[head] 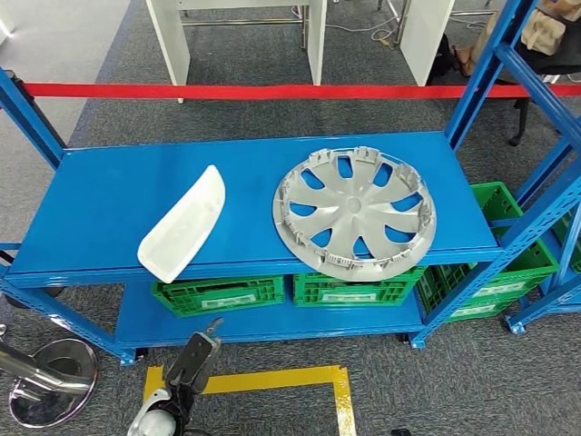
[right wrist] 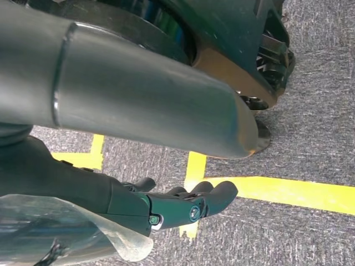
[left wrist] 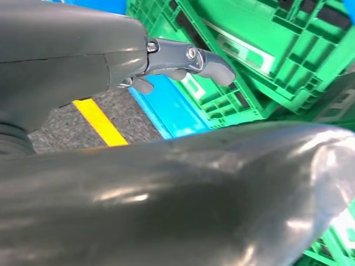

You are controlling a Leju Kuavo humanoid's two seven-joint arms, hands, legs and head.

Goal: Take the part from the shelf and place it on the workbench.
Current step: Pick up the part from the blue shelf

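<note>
Down at the bottom of the head view, closest in, the robot's left hand (head: 193,361) hung low over the grey carpet, fingers stretched out and apart, holding nothing; in the left wrist view that same hand (left wrist: 184,58) pointed at the green crates with nothing in it. The right hand (right wrist: 184,205) hung over the yellow floor tape (right wrist: 272,188), fingers extended and lying close together, also holding nothing.

Now to the parts. The white curved plastic trim piece (head: 183,223) lay on the blue metal shelf (head: 110,195), toward its left front, one end reaching the front edge. Well to its right sat the silver multi-spoke plastic wheel cover (head: 354,212), flat on the same top level, its near rim just over the front lip. The two were apart, blue surface between them.

Under that level, green slatted plastic crates (head: 219,294) stood in a row on the lower shelf, each with a pale label on its front; what was inside them could not be told. More green crates (head: 510,259) sat on the lower level to the right.

Behind the shelf ran a red barrier band (head: 240,91), and beyond it white table legs (head: 168,41) on the carpet. A shiny round metal base (head: 51,381) sat at the lower left.
</note>
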